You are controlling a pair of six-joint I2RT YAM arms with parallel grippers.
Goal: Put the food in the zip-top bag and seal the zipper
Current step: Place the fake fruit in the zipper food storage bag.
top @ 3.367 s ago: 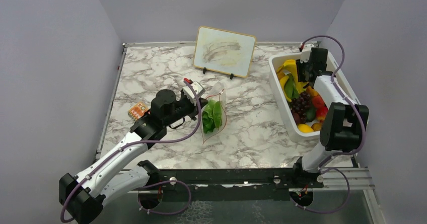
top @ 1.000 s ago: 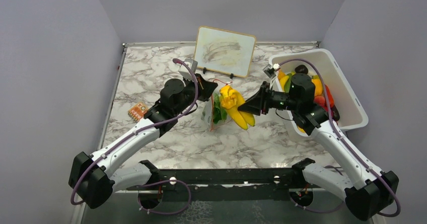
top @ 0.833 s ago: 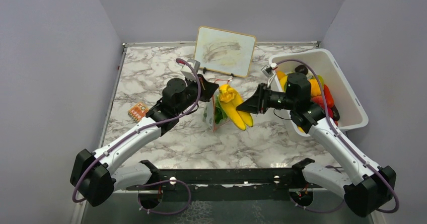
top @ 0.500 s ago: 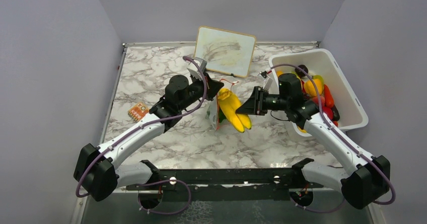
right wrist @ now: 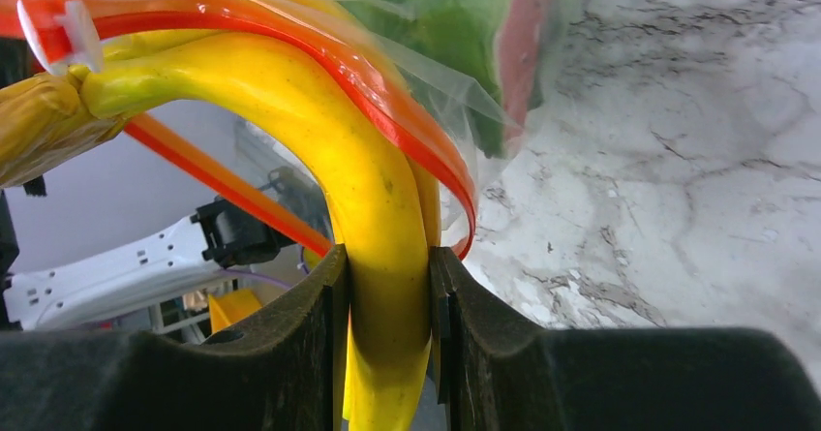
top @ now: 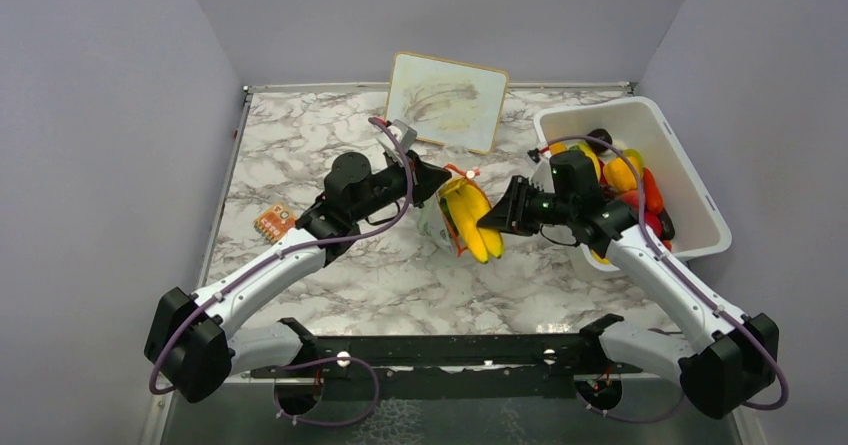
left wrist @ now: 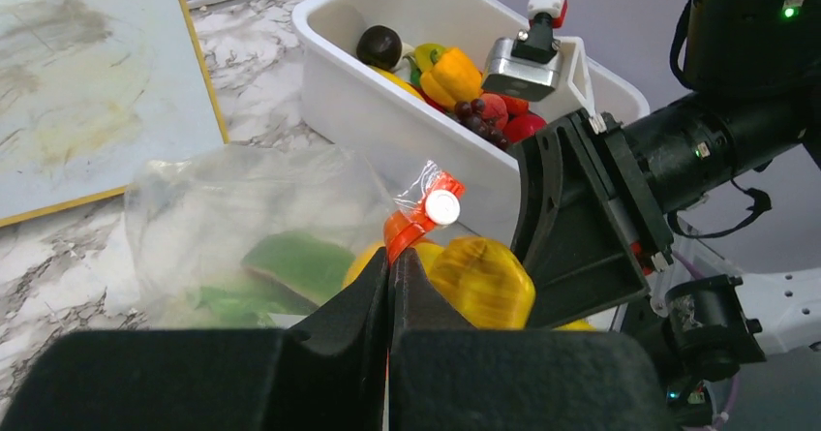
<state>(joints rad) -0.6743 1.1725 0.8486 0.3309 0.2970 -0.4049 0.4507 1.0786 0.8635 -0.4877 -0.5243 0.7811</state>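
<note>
While the banana (top: 468, 220) noses into the zip-top bag (left wrist: 232, 208), we're somewhere in the early middle of this job.

Green lettuce (left wrist: 295, 261) is already inside, and the banana is partway through the mouth. The grapes (left wrist: 474, 111), pepper (left wrist: 453, 75) and red pieces (left wrist: 523, 121) sit in the white tub (top: 700, 200), so I'd say more loading and all the sealing remain. The left gripper (left wrist: 391, 266) is pinched tight on the zipper (right wrist: 290, 39) at one end. Its arm stretches out over the middle of the marble table (top: 300, 135), holding the mouth raised and facing right. The right gripper (right wrist: 387, 257) clamps the banana's near end, forearm reaching in from the tub side. The far end sits between the two red-orange strips.
</note>
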